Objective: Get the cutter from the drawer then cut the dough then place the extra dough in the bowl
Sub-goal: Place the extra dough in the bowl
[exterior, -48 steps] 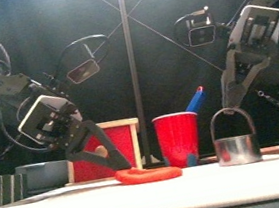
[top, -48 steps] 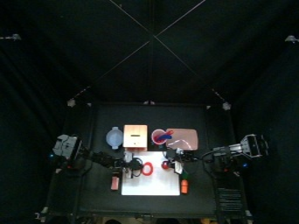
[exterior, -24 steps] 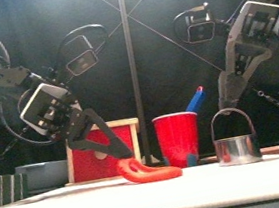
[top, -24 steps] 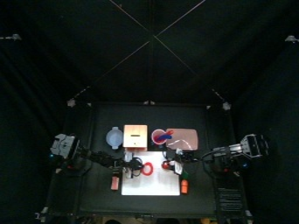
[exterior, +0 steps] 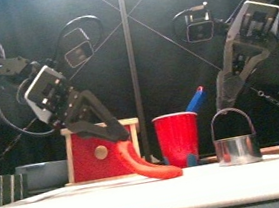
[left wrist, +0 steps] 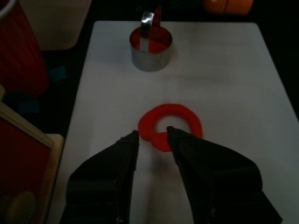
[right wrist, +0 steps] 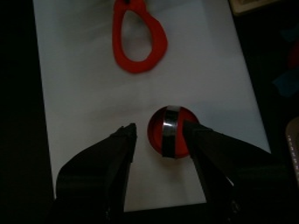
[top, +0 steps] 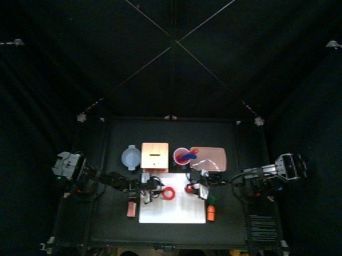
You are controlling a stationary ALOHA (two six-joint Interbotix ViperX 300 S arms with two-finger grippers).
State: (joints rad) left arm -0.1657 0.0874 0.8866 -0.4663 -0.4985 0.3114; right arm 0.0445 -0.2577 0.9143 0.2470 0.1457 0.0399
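A red dough ring [exterior: 148, 168] hangs with one end raised and the other still on the white cutting board [left wrist: 222, 96]. My left gripper [exterior: 119, 143] is shut on the raised end; in the left wrist view the jaws pinch the ring's [left wrist: 176, 115] near rim. The round metal cutter [exterior: 237, 148] stands upright on the board to the right, wire handle up. My right gripper [exterior: 224, 104] hovers just over that handle. In the right wrist view its jaws stand open on either side of the cutter [right wrist: 173, 133], which has red dough inside.
Behind the board stand the wooden box with its red drawer front [exterior: 101, 153], a red cup [exterior: 178, 140] holding a blue knife [exterior: 195, 97], and the blue-grey bowl [exterior: 41, 175] at the far left. Small orange toys lie beside the board [top: 131, 208].
My left gripper has risen and tilted, peeling one end of the dough ring off the board. The right arm and cutter have stayed put.
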